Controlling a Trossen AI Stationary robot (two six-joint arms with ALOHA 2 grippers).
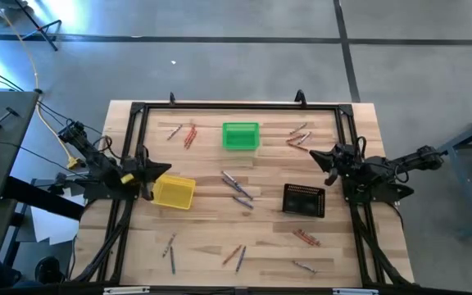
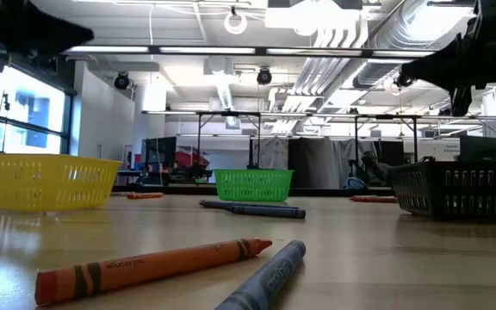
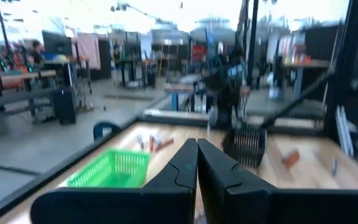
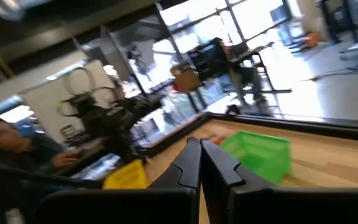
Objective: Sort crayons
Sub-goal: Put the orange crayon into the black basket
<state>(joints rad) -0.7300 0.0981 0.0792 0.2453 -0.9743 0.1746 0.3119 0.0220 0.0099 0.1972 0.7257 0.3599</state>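
Left pincer point(image 3: 197, 163), right pincer point(image 4: 200, 163) — both together, empty; crayons point(image 1: 237, 186) scattered flat — long axes mixed.

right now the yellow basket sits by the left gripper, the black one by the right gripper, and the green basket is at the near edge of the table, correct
Not quite. The green basket sits toward the far edge of the table, not the near one; the high view shows it. The rest holds: the yellow basket is beside the left gripper, and the black basket lies near the right gripper.

The crayons point(image 1: 237, 188) lie scattered on the bench point(image 1: 203, 238) among green point(image 1: 241, 136), yellow point(image 1: 174, 192) and black point(image 1: 304, 200) baskets.
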